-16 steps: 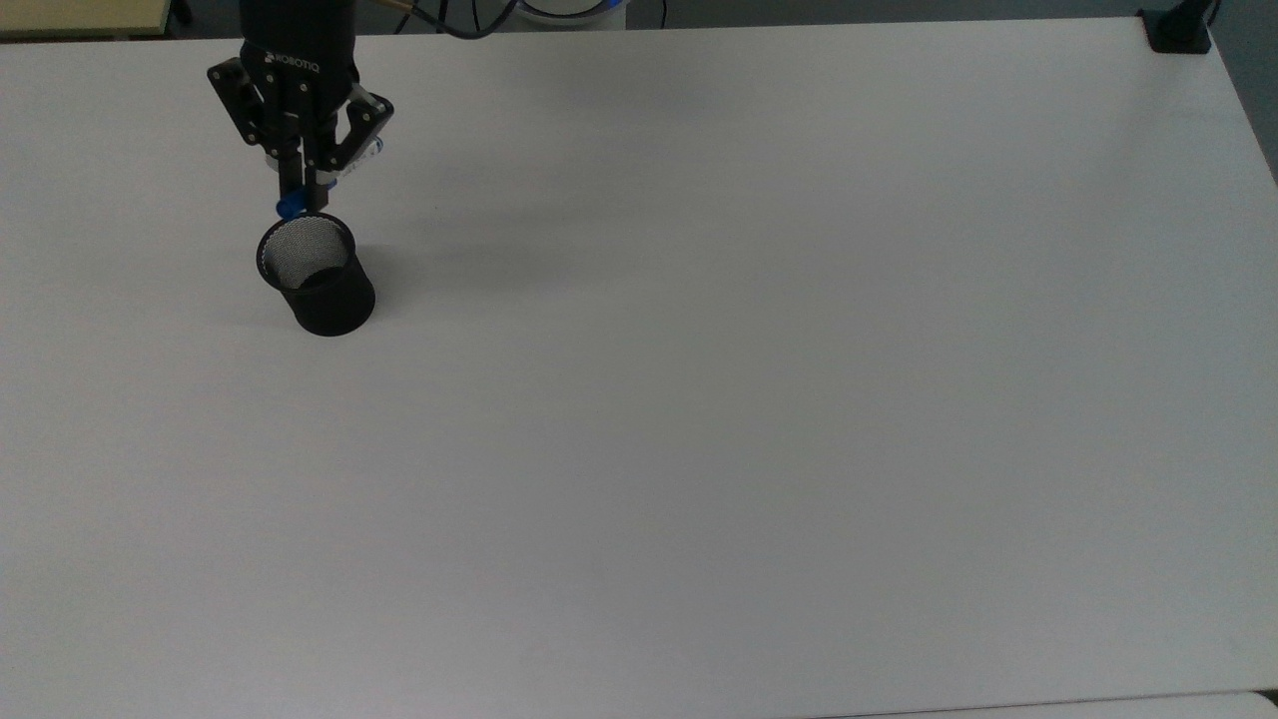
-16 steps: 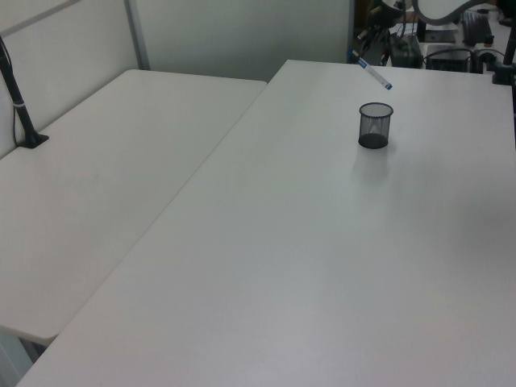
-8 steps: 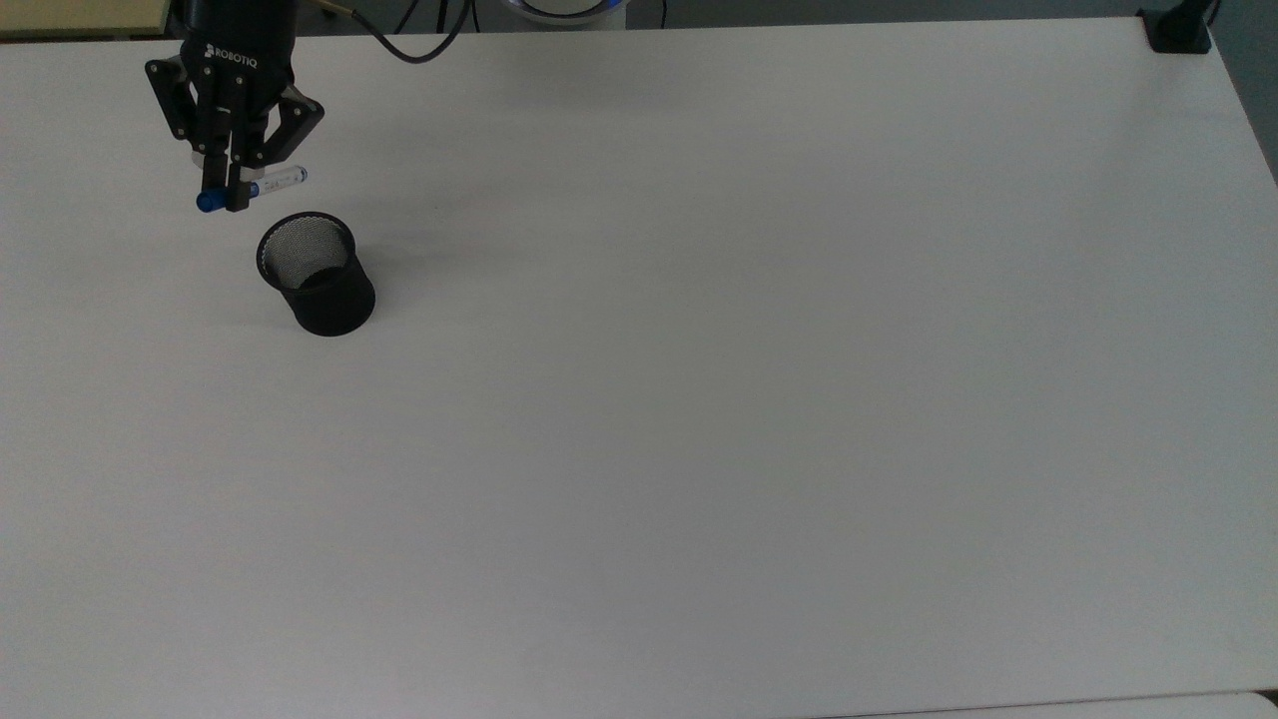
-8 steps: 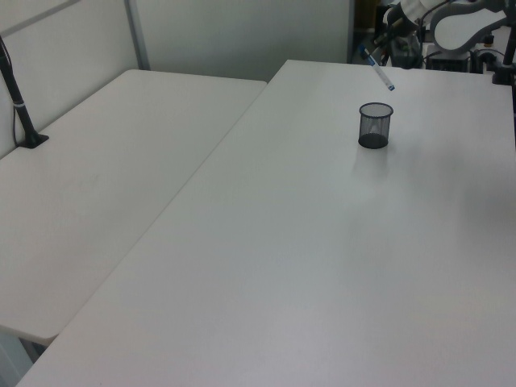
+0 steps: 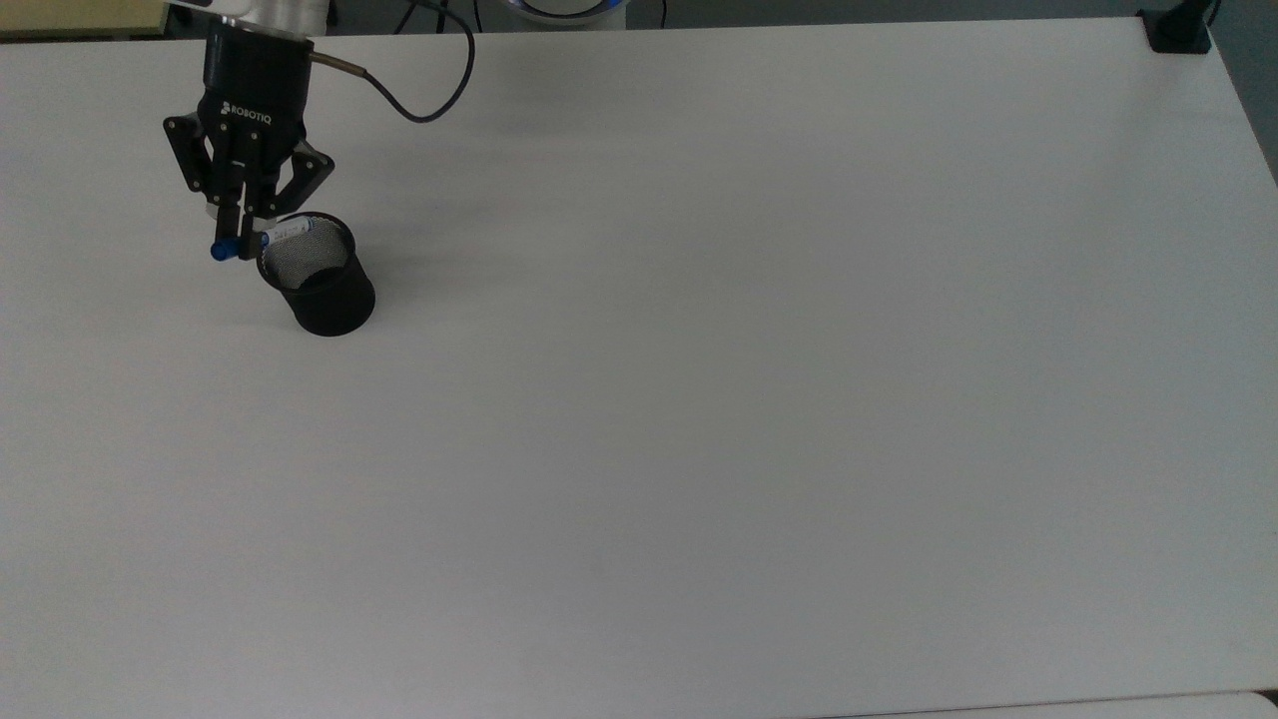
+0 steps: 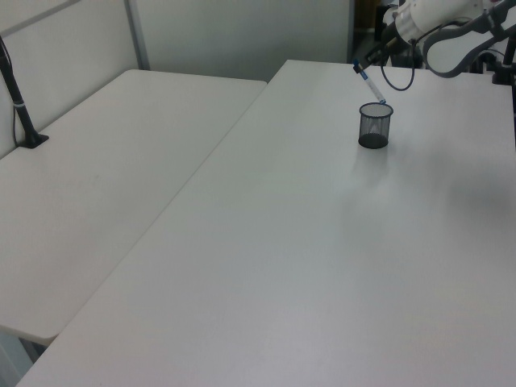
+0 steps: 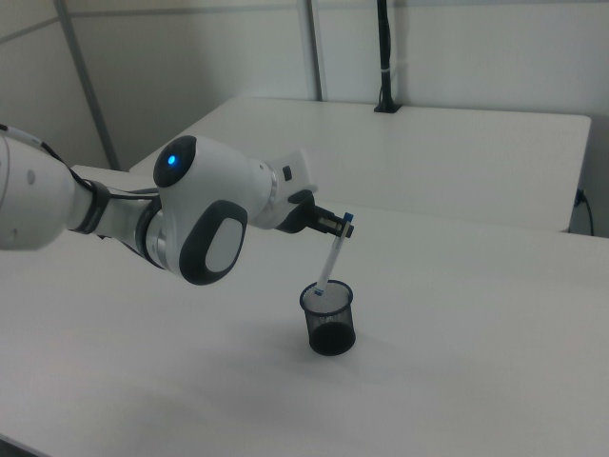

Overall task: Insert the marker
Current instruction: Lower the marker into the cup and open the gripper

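Compared with half a second ago, my hand (image 5: 243,243) has shifted toward the mesh cup (image 5: 319,280) and brought the marker (image 7: 330,260) down, so that its lower tip now sits at the cup's mouth instead of hanging clear of the rim.

The marker is held tilted. In the right view its blue cap is uppermost, by my fingers, and the white barrel slopes down to the cup's opening, where the small blue end appears just at or inside the rim. In the top view the barrel lies across the rim on the top view's left side, with the cap outside the cup.

My hand is closed on the marker near its capped end; the fingers are drawn in tight around the barrel.

The cup stands upright on the white counter (image 5: 759,399), with nothing else near it.

Status, as I judge it: pickup and carry are complete and alignment is nearly complete. Remaining steps are lowering the barrel into the cup and releasing it. The tilt may make the marker catch on the rim.
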